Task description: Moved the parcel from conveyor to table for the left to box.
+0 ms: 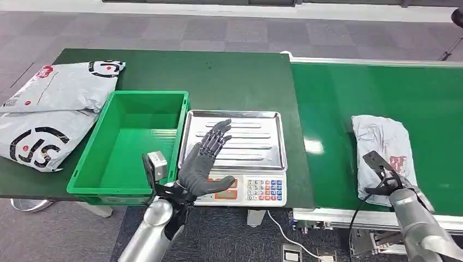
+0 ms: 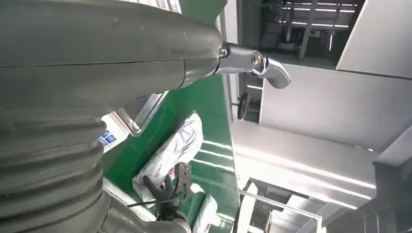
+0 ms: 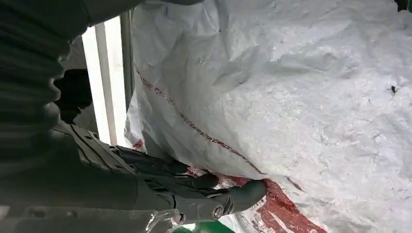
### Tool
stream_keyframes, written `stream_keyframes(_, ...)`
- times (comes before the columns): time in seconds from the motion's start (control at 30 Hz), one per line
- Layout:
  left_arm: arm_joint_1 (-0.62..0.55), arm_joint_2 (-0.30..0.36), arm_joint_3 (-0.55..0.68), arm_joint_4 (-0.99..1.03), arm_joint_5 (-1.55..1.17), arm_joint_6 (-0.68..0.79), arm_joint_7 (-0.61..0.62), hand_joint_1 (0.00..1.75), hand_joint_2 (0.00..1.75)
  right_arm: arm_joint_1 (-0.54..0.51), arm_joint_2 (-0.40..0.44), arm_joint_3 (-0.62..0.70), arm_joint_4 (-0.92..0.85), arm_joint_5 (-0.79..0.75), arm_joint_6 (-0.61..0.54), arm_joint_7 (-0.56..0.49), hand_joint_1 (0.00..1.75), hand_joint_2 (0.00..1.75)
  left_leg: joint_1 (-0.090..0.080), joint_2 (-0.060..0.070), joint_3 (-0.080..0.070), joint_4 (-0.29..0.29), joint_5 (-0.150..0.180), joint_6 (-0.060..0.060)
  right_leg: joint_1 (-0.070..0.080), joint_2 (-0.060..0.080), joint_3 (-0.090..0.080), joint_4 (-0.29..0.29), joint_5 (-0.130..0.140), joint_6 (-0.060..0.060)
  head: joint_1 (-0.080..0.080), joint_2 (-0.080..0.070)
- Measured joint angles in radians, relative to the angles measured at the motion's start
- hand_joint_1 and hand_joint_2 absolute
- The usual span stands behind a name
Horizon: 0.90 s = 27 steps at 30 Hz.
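Parcel point(image 1: 382, 155) in crumpled white plastic with red print lies on the bright green conveyor point(image 1: 338, 109), toward its near edge and well apart from the table point(image 1: 240, 76). The right hand point(image 1: 389, 183) rests at the parcel's near end; the right wrist view shows its dark fingers point(image 3: 194, 182) pressed against the red-printed wrapping point(image 3: 272, 97), though whether they have closed on it cannot be told. The left hand point(image 1: 206, 158) hovers over the steel pan of a weighing scale point(image 1: 256, 136), fingers spread and holding nothing. Just beside the scale, on the dark green table, stands a green box point(image 1: 93, 164). Two grey mailer bags point(image 1: 49, 114) with black and red logos lie at the table's left end, one overlapping the other.
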<state>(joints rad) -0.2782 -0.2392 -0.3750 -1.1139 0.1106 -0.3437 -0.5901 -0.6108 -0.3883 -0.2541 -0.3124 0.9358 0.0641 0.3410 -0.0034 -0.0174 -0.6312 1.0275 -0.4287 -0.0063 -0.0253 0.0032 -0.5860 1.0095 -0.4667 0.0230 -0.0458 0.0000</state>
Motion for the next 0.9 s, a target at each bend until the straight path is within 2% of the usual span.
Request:
stream_keyframes(0.33,0.0,0.0,0.0,0.002,0.0,0.003,0.0,0.0,1.75,0.0,0.002,0.0,0.002,0.0,0.0,0.0,0.0,1.75,0.0,0.0,0.0,0.0,0.0,0.0,0.0,0.0,0.0,0.0,0.0,0.0,0.0,0.0)
stream_keyframes(0.37,0.0,0.0,0.0,0.002,0.0,0.003,0.0,0.0,1.75,0.0,0.002,0.0,0.002,0.002,0.005,0.001,0.4,1.75,0.0,0.0,0.0,0.0,0.0,0.0,0.0,0.0,0.0,0.0,0.0,0.0,0.0,0.0)
stream_keyframes(0.4,0.0,0.0,0.0,0.002,0.0,0.005,0.001,0.0,1.75,-0.001,0.003,0.0,0.002,0.005,0.019,0.001,1.75,1.75,0.0,0.0,0.0,0.0,0.0,0.0,0.0,0.0,0.0,0.0,0.0,0.0,0.0,0.0)
stream_keyframes(0.9,0.013,0.009,0.0,-0.022,0.002,0.03,0.003,0.0,1.75,-0.031,0.013,0.0,0.002,0.042,0.063,-0.095,1.75,1.75,0.0,0.0,0.0,0.0,0.0,0.0,0.0,0.0,0.001,0.0,0.0,0.0,0.0,0.0)
